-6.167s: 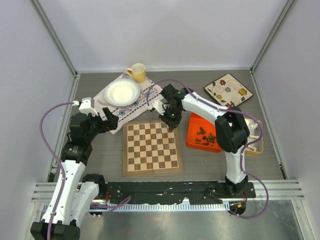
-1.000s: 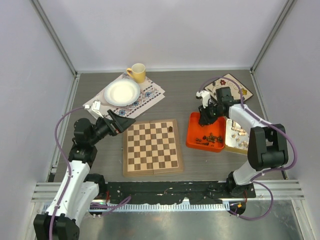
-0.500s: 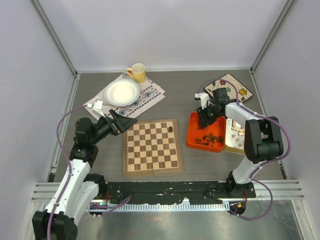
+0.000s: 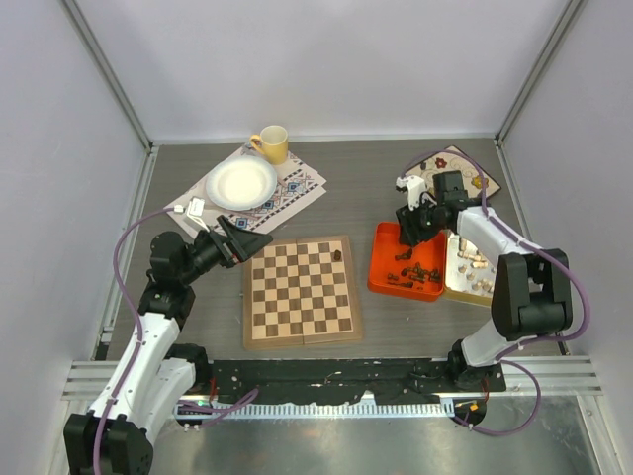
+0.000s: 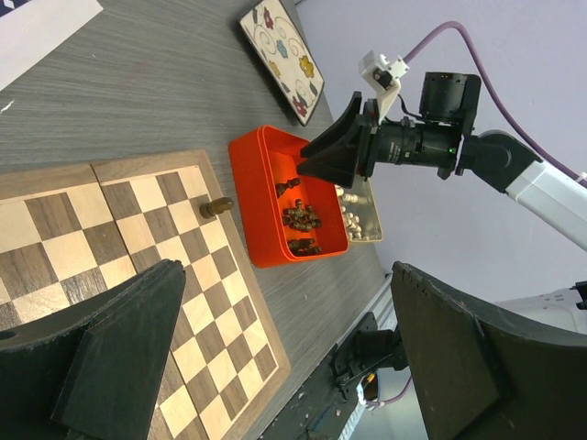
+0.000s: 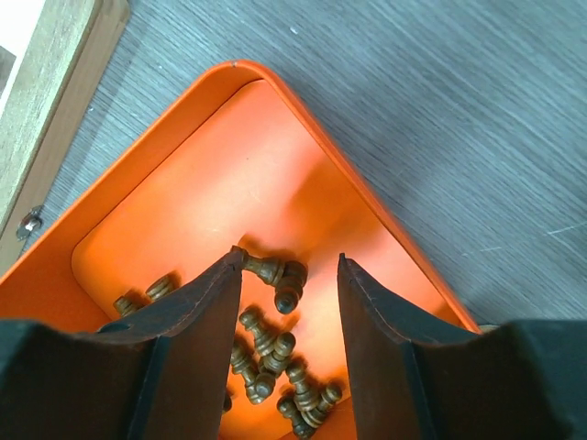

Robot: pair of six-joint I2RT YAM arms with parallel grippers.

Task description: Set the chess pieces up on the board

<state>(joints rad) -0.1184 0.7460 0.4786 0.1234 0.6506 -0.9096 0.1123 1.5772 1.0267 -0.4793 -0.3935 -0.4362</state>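
White-and-black arms (image 4: 148, 348), purple cables (image 4: 116, 265)

I'm looking into a robotics lab test cell, with blank pale walls (image 4: 316, 69) boxed in by aluminium struts (image 4: 534, 74). There's a grey tabletop (image 4: 356, 188), a slotted metal rail (image 4: 554, 374) along the near edge and purple cables (image 4: 117, 267) looping loose. The yellow mug (image 4: 272, 144), white plate (image 4: 240, 184), patterned cloth (image 4: 297, 183) and chessboard (image 4: 302, 292) read as bench props, not a home.

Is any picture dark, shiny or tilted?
Top view: even light, faint sheen on the metal plate at the bottom. Left wrist view: tilted, its black fingers showing little detail. Right wrist view: chess pieces cast soft shadows in the orange tray.
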